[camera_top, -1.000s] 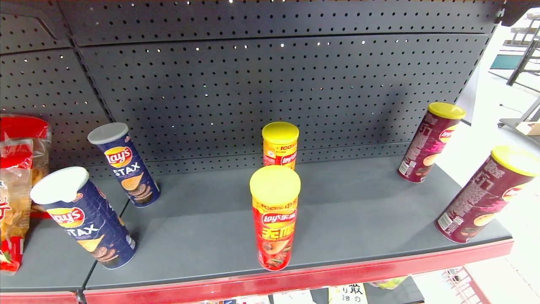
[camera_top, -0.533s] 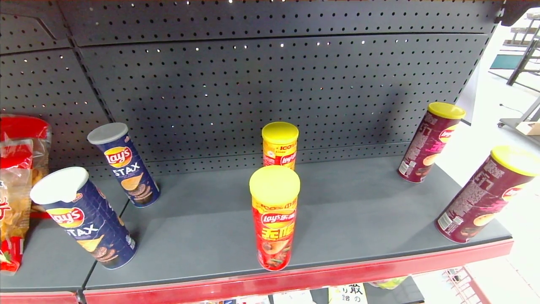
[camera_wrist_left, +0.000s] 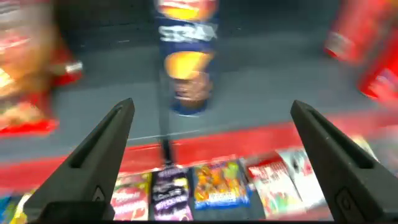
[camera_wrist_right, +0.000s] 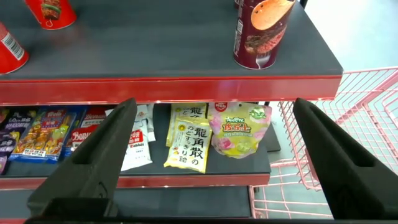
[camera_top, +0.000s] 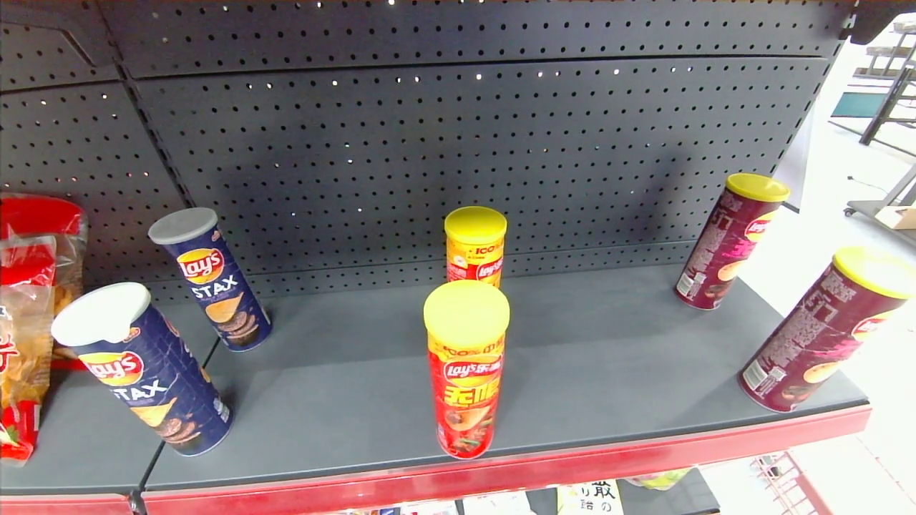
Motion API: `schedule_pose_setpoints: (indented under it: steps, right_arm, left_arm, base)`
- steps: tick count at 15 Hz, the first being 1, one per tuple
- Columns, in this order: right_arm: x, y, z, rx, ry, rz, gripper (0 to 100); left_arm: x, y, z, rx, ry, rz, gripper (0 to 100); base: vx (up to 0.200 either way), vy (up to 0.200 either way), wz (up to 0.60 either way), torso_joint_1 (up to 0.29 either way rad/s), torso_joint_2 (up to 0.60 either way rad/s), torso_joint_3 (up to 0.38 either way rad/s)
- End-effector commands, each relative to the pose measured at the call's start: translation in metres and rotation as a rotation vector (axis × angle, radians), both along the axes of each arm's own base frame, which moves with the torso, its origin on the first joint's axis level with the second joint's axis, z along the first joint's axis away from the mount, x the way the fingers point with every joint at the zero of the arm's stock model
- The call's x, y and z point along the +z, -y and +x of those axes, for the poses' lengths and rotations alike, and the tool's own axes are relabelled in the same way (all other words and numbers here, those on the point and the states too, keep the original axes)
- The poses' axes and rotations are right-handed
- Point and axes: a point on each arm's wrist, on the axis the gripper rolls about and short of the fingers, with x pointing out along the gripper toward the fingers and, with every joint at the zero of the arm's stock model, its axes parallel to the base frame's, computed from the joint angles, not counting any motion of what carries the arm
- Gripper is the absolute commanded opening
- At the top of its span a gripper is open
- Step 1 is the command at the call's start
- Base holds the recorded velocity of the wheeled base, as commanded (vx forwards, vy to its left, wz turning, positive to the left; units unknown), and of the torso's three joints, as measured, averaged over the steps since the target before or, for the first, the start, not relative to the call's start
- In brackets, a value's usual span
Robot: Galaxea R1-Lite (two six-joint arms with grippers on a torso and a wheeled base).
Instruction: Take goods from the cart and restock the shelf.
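Shelf (camera_top: 594,372) holds six standing chip cans (camera_top: 466,372).

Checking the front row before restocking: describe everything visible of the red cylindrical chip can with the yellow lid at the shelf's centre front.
The red cylindrical chip can stands upright at the centre front of the grey shelf deck, base near the red front lip. A yellow plastic-looking lid caps its glossy printed body, yellow band above, red below. Only the deck touches it; a yellow cylindrical can stands apart behind.
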Motion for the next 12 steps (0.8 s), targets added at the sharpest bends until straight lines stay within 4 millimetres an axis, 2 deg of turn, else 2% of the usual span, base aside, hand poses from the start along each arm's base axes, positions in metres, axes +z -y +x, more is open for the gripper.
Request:
schedule_pose_setpoints:
  steps: [1,11,12]
  right_arm:
    - [0.0,0.0,0.0001,0.0,-0.002,-0.001,100]
    - [-0.0007,-0.0001,0.0008,-0.004,0.014,0.0,100]
    - [-0.0007,-0.0002,0.0007,-0.006,0.015,-0.002,100]
  left_arm:
    - [-0.0034,-0.0011,0.0009,0.05,-0.013,-0.024,100]
    - [-0.0034,-0.0018,0.0009,0.082,-0.013,-0.024,100]
    - [-0.0034,-0.0018,0.0009,0.081,-0.013,-0.024,100]
  base:
    - [0.0,0.0,0.0,0.0,0.0,0.0]
    - [0.0,0.0,0.0,0.0,0.0,0.0]
    - [-0.2,0.0,0.0,-0.002,0.0,0.002]
